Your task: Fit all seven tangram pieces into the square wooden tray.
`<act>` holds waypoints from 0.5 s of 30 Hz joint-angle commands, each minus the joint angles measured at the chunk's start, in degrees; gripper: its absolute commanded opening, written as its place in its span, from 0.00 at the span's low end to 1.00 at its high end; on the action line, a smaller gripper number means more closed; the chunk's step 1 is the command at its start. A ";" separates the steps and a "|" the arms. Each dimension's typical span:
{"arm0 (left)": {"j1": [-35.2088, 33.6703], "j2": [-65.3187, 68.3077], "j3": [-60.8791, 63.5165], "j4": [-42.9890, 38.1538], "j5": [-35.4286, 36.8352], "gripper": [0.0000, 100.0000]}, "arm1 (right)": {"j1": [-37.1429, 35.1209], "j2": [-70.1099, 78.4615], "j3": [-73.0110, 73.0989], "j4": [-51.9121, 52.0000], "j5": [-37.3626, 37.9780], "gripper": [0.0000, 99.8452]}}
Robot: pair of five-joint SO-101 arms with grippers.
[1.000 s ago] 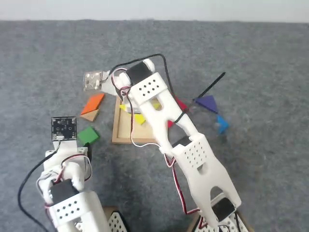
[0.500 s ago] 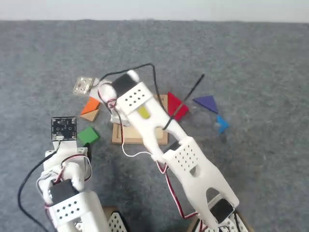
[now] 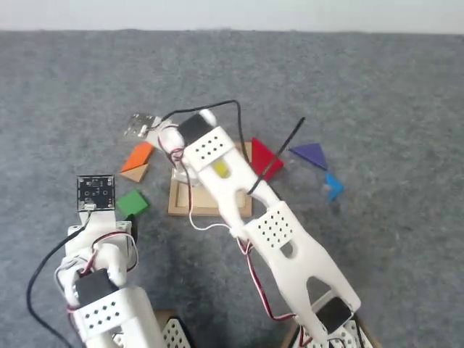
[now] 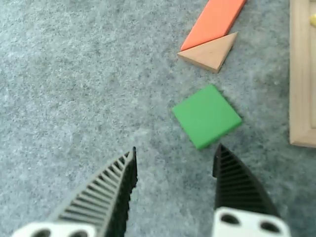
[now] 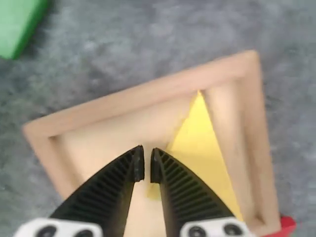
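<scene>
Seven pieces. Four triangles: red triangle point(image 3: 264, 158), purple triangle point(image 3: 310, 154), tan triangle point(image 3: 135, 172), yellow triangle point(image 5: 207, 143). One orange parallelogram point(image 3: 138, 156). One green square point(image 3: 132, 203). One blue piece point(image 3: 333, 185), shape unclear. One wooden tray point(image 3: 177, 206). Two arms: left arm point(image 3: 98, 290), right arm point(image 3: 283, 239).

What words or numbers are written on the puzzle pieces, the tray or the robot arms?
There are none that can be read.
The green square, the orange piece, the yellow triangle and the wooden tray are all plain, with no print.
The black square board on the left arm has only tiny marks, too small to read.
</scene>
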 commanded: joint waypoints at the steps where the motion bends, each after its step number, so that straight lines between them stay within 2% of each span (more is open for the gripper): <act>1: -0.35 -0.62 -0.40 0.00 -0.35 0.24 | 2.77 0.84 -6.77 -1.10 0.18 0.03; 8: -0.35 -0.62 -0.40 0.00 -0.44 0.24 | 3.74 3.82 -15.82 1.27 1.85 0.03; 15: -0.35 -0.62 -0.40 0.00 -0.44 0.24 | 3.03 -1.89 -15.38 4.09 1.41 0.03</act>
